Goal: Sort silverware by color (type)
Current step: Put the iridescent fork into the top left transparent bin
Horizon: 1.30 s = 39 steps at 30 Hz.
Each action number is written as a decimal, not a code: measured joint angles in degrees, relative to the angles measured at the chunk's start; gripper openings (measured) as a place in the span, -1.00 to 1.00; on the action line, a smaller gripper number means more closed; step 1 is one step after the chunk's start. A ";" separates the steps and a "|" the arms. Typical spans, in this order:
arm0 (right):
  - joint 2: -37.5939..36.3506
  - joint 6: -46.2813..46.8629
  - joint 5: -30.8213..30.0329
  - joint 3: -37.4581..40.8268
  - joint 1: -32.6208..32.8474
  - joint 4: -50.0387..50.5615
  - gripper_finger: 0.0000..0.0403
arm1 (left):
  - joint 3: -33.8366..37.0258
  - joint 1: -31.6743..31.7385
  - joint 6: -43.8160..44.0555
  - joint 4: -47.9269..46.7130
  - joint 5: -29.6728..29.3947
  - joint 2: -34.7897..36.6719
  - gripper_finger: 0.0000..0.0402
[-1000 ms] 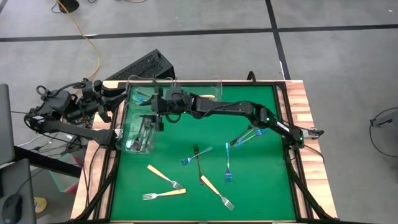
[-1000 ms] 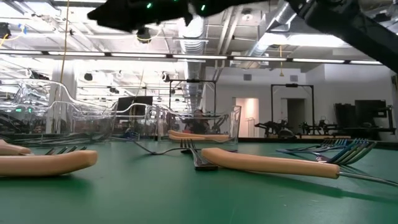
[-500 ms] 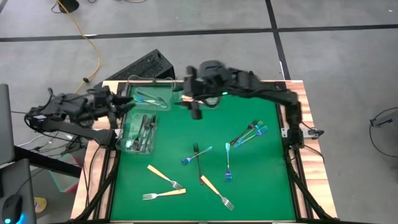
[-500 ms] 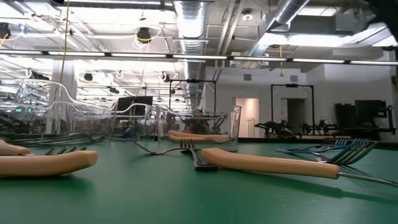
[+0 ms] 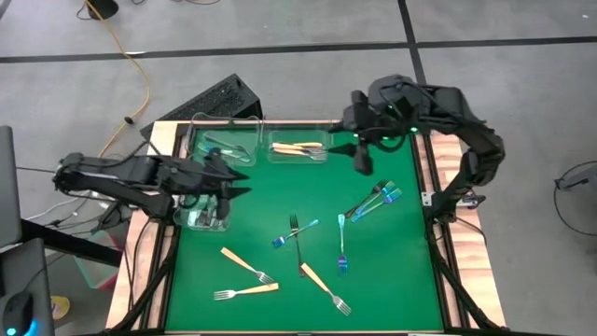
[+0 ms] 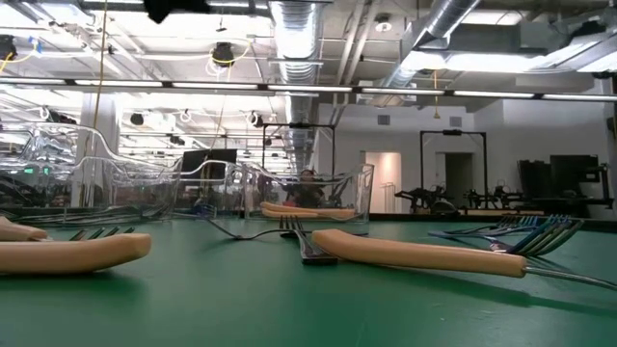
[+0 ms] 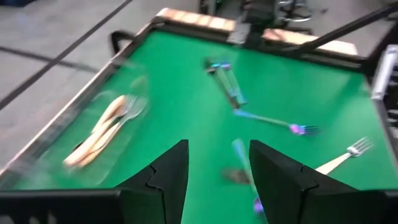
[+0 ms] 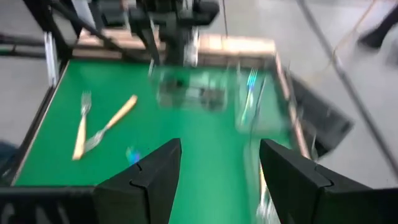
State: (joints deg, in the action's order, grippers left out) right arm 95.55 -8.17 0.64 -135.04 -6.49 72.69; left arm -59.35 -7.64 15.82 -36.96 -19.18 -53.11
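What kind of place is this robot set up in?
Probably a big industrial lab or workshop: exposed ceiling ducts and strip lights overhead, a bare concrete floor with an orange cable, and a green table.

Two dark, jointed arms are seen, matte black throughout. Small green lights are lit on the right arm (image 5: 410,107). The left arm (image 5: 131,177) is trailed by black cables. Blocky black fingers (image 7: 165,180) with angular, stepped inner faces are shown.
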 joint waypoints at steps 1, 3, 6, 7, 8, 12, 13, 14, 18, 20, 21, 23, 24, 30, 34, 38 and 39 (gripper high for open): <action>-0.46 1.00 0.00 0.05 0.15 2.04 0.19 | 0.00 -0.27 -0.59 2.28 1.01 -1.21 -0.24; -1.53 2.48 0.07 0.38 0.74 6.22 0.19 | 0.00 -0.96 -2.57 7.04 2.85 -3.46 -0.24; -2.74 4.01 0.09 0.46 2.24 11.24 0.19 | 0.00 -2.14 -5.30 11.68 3.77 -6.01 -0.24; -3.26 4.63 0.07 0.46 2.78 12.74 0.19 | 0.00 -2.39 -5.67 12.77 3.79 -6.59 -0.24; -3.88 5.29 -0.08 0.46 3.34 14.24 0.19 | 0.00 -2.58 -5.72 13.89 3.76 -7.04 -0.24; -6.52 7.52 -1.00 0.44 5.64 17.41 0.19 | 0.00 -3.45 -4.88 17.93 3.61 -7.05 -0.24; -7.18 8.04 -1.52 0.69 6.21 17.14 0.19 | 0.00 -3.65 -4.88 18.89 3.47 -6.40 -0.24; -8.16 8.56 -2.36 1.36 6.89 17.05 0.19 | 0.00 -3.82 -4.90 19.60 3.17 -5.61 -0.24; -12.73 12.12 -7.98 5.86 9.45 17.17 0.19 | -0.04 -4.00 -3.66 22.26 -0.60 -1.28 -0.24; -15.71 15.01 -11.48 10.06 10.91 17.07 0.19 | -0.06 -3.96 -3.13 22.92 -1.82 1.07 -0.24; -17.23 16.43 -12.99 12.72 11.62 16.57 0.19 | -0.04 -3.98 -3.11 23.01 -2.40 2.31 -0.24; -20.56 19.30 -15.75 18.74 12.89 15.45 0.19 | -0.06 -4.00 -3.16 24.15 -3.62 4.57 -0.24; -22.15 20.64 -16.77 22.18 13.42 13.96 0.19 | -0.07 -4.00 -3.26 24.64 -4.13 5.73 -0.24; -29.56 24.28 -17.66 43.07 15.73 -2.51 0.19 | -0.09 -3.98 -3.26 24.87 -8.20 10.24 -0.24; -31.49 25.06 -17.29 54.95 16.79 -7.55 0.19 | -0.09 -3.98 -3.23 25.08 -8.40 12.12 -0.24; -31.73 29.43 -15.61 64.52 17.98 -11.62 0.19 | -0.09 -3.98 -3.70 25.81 -11.07 13.28 -0.24; -31.50 30.74 -14.85 66.75 18.23 -13.59 0.19 | -0.09 -3.98 -3.98 26.47 -12.45 13.40 -0.24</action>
State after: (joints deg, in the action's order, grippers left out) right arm 64.04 22.57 -14.20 -68.29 11.74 59.11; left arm -59.44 -11.62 11.84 -10.49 -31.63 -39.71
